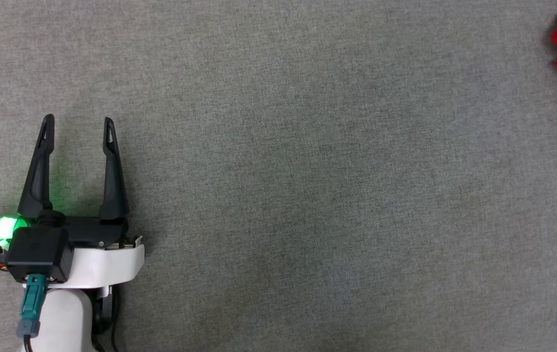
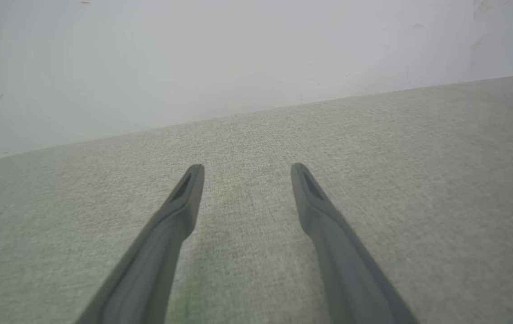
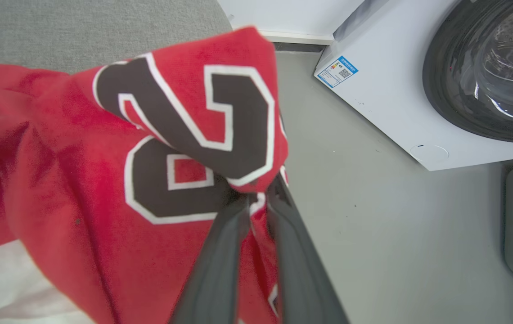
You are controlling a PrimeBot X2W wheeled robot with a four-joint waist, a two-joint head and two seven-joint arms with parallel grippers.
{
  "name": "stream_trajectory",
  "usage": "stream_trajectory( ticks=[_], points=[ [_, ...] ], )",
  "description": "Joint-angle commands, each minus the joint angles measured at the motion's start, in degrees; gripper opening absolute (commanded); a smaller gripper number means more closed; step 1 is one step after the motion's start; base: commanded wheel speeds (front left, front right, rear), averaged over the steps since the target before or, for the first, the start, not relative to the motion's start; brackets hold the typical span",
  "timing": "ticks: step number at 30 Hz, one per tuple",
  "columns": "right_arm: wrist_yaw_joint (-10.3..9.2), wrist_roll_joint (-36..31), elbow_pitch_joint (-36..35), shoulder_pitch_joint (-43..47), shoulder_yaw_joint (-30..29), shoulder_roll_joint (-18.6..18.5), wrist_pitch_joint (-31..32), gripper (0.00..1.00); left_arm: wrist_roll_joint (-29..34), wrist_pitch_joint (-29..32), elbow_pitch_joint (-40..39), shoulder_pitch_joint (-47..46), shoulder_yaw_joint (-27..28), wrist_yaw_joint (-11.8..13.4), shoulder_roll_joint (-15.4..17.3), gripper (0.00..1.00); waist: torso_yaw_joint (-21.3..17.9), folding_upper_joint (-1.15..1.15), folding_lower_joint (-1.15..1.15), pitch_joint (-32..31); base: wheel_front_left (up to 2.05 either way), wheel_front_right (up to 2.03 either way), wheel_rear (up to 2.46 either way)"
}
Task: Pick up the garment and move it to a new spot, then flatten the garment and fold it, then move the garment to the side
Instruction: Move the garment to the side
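Right gripper (image 3: 261, 196) pinches the garment (image 3: 103, 189) while left gripper (image 1: 78, 119) points forward, spread.

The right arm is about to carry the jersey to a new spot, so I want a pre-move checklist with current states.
1. Hold: right gripper shut on the garment: ok.
2. Grip depth: more than a thin edge pinched: cannot tell.
3. Free arm: left gripper open, holding nothing: ok.
4. Set-down area: grey surface bare beside the left gripper: ok.
5. Clearance: washing machine apart from the right gripper: ok.
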Motion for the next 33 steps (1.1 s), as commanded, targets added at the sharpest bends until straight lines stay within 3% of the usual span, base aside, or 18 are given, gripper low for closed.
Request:
stream_trajectory(
  ticks=[1,2,8,17,22,33],
  points=[
    [-0.09,-1.1,0.2,-1.1,-0.6,0.9,-0.6,0.76,0.4,0.0,1.1,-0.6,0.4,0.5,0.4,1.00,0.0,0.00,-0.01,-0.1,0.00,0.00,0.00],
    [-0.09,-1.8,0.3,-1.0,-0.7,1.6,-0.9,1.00,0.4,0.0,1.2,-0.6,0.3,0.5,0.4,1.00,0.0,0.00,-0.01,-0.4,0.00,0.00,0.00],
    [-0.09,-5.5,-0.2,1.6,-1.2,3.4,-4.5,1.00,-0.2,0.0,2.2,0.1,-0.4,0.8,-0.5,1.00,1.0,0.00,-0.01,-4.3,0.00,0.00,0.00],
    [-0.09,-8.2,-6.8,5.8,0.0,5.8,-15.6,1.00,-1.2,0.0,4.9,4.3,-0.7,1.2,-1.9,1.00,3.3,0.00,-0.01,-13.3,0.00,0.00,0.00],
    [-0.09,-9.7,-14.2,9.4,2.4,10.1,-24.0,1.00,-1.7,0.0,6.7,7.6,-0.3,1.3,-2.7,1.00,5.7,0.00,-0.01,-19.2,0.00,0.00,0.00],
    [-0.09,-13.4,-24.6,19.4,5.5,20.3,-35.1,1.00,-1.7,0.0,9.8,10.5,-1.1,1.1,-4.2,1.00,8.9,0.00,-0.01,-26.5,0.00,0.00,0.00]
  ],
)
